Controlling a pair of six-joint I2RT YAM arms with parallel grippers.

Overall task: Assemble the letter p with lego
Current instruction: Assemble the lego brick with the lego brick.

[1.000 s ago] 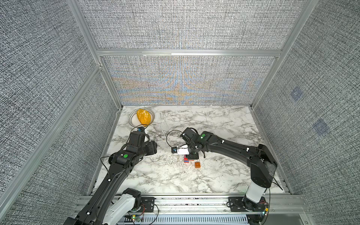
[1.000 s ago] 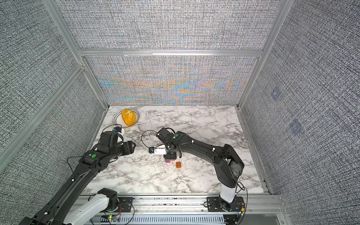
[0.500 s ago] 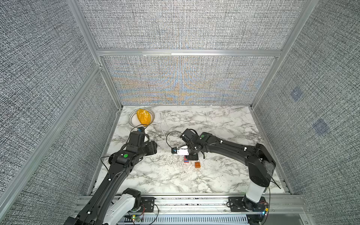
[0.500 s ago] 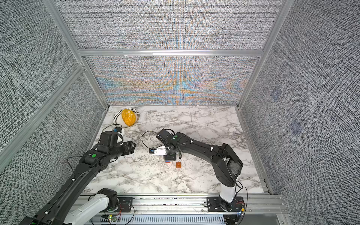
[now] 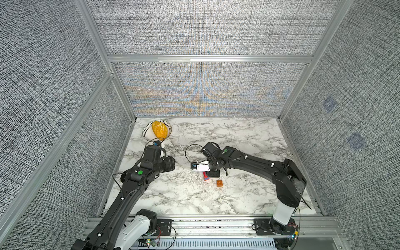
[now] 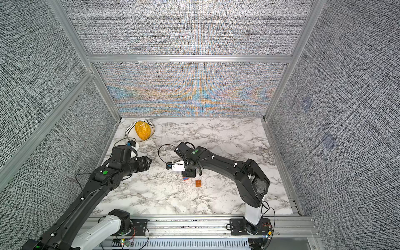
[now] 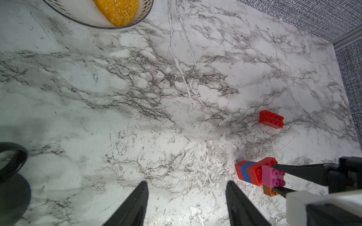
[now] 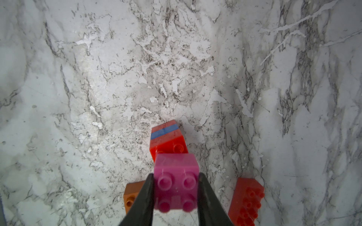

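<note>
- Lower centre in a top view, your right tool is clamped on the pink brick.
- Your left tool stands parted above the worktop, holding nothing.

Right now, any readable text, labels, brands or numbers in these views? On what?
None readable.
Studs of the pink brick gripped in the right hand: blurred, no lettering legible.
Studs of the loose red brick: too small to tell.
Bowl: printed pattern only, no words.
</note>
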